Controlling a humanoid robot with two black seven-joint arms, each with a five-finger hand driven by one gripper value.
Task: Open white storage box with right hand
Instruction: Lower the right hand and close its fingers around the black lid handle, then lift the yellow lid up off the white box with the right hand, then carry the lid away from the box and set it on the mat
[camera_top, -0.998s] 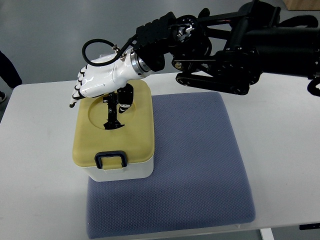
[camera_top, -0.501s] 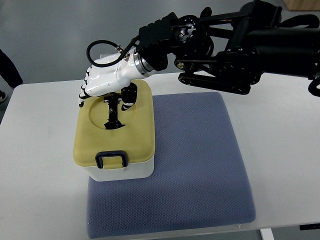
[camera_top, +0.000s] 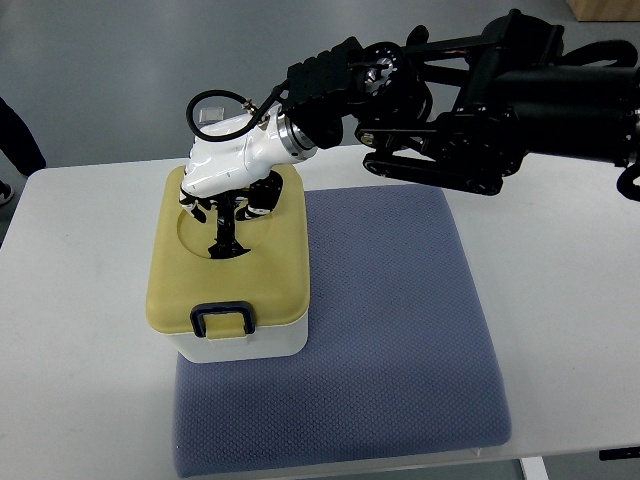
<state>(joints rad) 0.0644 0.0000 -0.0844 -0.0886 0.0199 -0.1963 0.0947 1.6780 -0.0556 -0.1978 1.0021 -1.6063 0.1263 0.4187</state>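
One white box (camera_top: 240, 345) with a yellow lid (camera_top: 270, 270) sits on the left edge of one blue mat (camera_top: 390, 330), on a white table (camera_top: 80, 300). One right hand (camera_top: 225, 180) curls down over the lid's black handle (camera_top: 225, 230); whether it grips is unclear.

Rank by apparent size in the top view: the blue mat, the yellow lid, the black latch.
1. Mat, clearly the largest.
2. Lid, though it sits higher, nearer the camera.
3. Latch, by far the smallest.

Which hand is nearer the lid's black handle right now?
Right. The right hand is over the far end of the black handle on the lid; the left hand isn't in view.
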